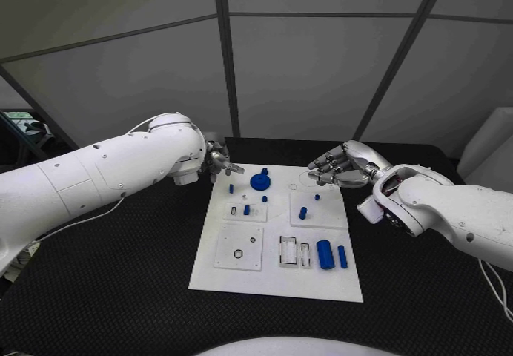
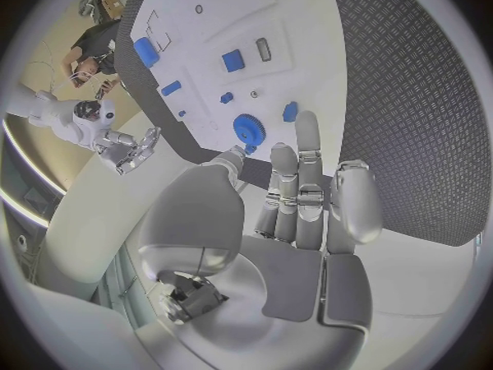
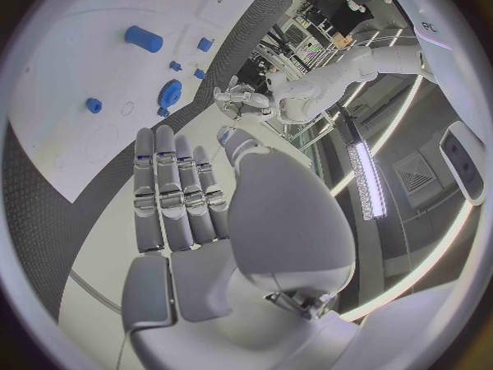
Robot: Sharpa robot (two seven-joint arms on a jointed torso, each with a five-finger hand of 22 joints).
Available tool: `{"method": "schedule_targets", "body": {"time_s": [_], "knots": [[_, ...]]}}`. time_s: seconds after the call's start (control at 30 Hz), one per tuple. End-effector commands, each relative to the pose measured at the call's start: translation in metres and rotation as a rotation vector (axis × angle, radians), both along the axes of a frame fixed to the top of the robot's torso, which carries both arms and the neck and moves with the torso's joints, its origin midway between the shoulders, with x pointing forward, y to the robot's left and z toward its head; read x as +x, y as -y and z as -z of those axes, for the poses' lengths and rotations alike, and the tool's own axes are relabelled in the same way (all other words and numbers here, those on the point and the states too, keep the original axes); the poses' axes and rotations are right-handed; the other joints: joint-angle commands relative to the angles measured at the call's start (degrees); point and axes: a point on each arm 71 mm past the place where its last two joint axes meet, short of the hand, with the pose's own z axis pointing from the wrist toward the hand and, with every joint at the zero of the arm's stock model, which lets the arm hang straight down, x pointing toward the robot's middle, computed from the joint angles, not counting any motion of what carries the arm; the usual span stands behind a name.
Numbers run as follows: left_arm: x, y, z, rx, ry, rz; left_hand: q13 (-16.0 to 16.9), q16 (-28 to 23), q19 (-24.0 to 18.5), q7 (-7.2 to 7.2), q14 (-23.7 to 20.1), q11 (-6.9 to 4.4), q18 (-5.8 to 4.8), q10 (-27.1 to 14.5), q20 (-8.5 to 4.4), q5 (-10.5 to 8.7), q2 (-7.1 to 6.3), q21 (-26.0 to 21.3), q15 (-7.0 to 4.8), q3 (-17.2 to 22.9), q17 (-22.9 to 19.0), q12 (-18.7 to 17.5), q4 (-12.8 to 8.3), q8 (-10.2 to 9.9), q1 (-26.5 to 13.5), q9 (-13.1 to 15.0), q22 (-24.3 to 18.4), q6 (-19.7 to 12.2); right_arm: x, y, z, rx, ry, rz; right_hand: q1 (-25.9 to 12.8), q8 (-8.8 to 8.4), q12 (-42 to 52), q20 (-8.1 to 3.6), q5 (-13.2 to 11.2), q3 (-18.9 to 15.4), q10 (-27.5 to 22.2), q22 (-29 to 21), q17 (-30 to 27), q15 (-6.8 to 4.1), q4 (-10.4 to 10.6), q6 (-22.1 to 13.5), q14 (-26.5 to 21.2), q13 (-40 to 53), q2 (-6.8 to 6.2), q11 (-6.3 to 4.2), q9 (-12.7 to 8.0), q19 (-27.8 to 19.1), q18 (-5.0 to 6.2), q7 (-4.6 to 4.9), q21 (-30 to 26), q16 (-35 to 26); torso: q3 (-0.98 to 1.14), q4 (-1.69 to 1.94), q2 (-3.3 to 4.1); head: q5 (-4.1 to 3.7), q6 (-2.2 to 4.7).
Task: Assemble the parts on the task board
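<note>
The white task board [image 1: 246, 278] lies in the middle of the black table. A blue gear [image 1: 260, 179] stands at its far end, with small blue pegs [image 1: 302, 213] behind it toward me. Two blue cylinders [image 1: 324, 254] lie near the right front corner. My left hand [image 1: 219, 162] hovers at the board's far left corner, close to the gear [image 2: 247, 128]; its fingers [image 2: 298, 181] are partly curled and hold nothing. My right hand [image 1: 336, 169] hovers at the far right corner, fingers [image 3: 175, 185] straight and empty, a short way from the gear [image 3: 171, 91].
The board carries raised white plates with holes and slots [image 1: 241, 247]. Black textured table [image 1: 118, 289] surrounds the board on all sides. Grey wall panels stand behind the table's far edge.
</note>
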Motion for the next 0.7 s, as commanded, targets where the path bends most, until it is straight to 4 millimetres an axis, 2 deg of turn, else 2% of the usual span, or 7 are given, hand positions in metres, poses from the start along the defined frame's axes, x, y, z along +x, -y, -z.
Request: {"method": "schedule_targets", "body": {"time_s": [0.03,0.27,0.57,0.7], "knots": [[0.002,0.001,0.005,0.018,-0.067,0.023,0.1,-0.2,0.2,-0.10,0.1,0.07,-3.20,0.4,0.37,0.28,0.16,-0.2,0.21,-0.6,0.1,0.4,0.1,-0.2,0.5,-0.3,0.1,0.7,0.000,-0.001,-0.002,0.008,0.011,-0.003,-0.5,-0.26,-0.1,0.23,0.2,-0.4,-0.3,-0.1,-0.1,0.23,0.0,-0.4,0.0,0.0,-0.06,-0.13,0.0,0.2,0.10,0.09,-0.4,-0.1,-0.02,-0.05,0.05,-0.09,-0.12],[0.012,-0.002,0.013,0.074,-0.085,0.010,0.3,-0.2,0.3,-0.41,0.3,-0.16,-3.23,0.7,0.27,0.23,0.46,-0.1,0.07,-1.8,0.2,0.9,0.9,0.1,0.1,-0.7,0.4,1.9,-0.001,-0.002,-0.002,0.008,0.009,-0.006,-0.5,-0.26,-0.1,0.23,0.2,-0.4,-0.3,-0.1,-0.1,0.23,0.0,-0.4,0.0,0.0,-0.06,-0.13,0.0,0.2,0.10,0.09,-0.4,-0.1,-0.01,0.03,0.05,0.02,-0.47],[0.018,-0.002,0.019,0.109,-0.090,-0.001,0.2,-0.2,0.4,-0.48,0.3,-0.22,-3.25,0.7,0.22,0.20,0.51,-0.1,0.02,-2.7,0.2,1.0,1.3,0.2,-0.3,-0.9,0.5,2.2,-0.001,-0.004,-0.002,0.009,0.009,-0.010,-0.4,-0.24,-0.1,0.24,0.3,-0.4,-0.4,-0.1,-0.1,0.22,0.0,-0.4,0.0,0.0,0.01,-0.14,0.0,0.3,0.12,0.07,-0.4,-0.2,-0.06,-0.07,0.05,0.17,-0.68],[0.018,0.000,0.021,0.107,-0.097,-0.001,0.3,-0.2,0.5,-0.54,0.3,-0.26,-3.29,0.8,0.20,0.21,0.61,0.0,-0.01,-2.9,0.2,1.1,1.4,0.3,-0.4,-0.9,0.7,2.3,-0.001,-0.005,-0.002,0.010,0.009,-0.012,-0.4,-0.24,-0.1,0.24,0.3,-0.4,-0.4,-0.1,-0.1,0.22,0.0,-0.4,0.0,0.0,0.01,-0.14,0.0,0.3,0.12,0.07,-0.4,-0.2,0.01,-0.05,0.00,0.21,-0.79]]}}
